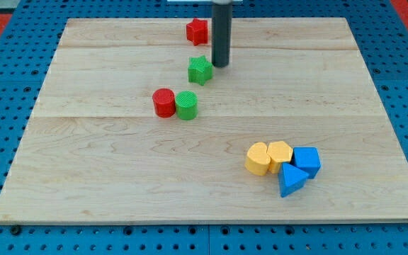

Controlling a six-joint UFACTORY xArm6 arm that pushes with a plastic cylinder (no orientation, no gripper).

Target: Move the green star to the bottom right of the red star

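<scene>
Where the board (pixel 119 191) comes nearest the view's bottom, 4 blocks cluster at right: blue triangular block (pixel 291 180), blue block (pixel 307 161), 2 yellow blocks (pixel 258 158) (pixel 280 152), all touching. Mid-board, red cylinder (pixel 164 103) & green cylinder (pixel 186 105) touch. Farther up, green star (pixel 200 70); my tip (pixel 221 65) sits just beside its right, bare rod, holding nothing. Red star (pixel 197 31) is at top, apart from green star.
</scene>
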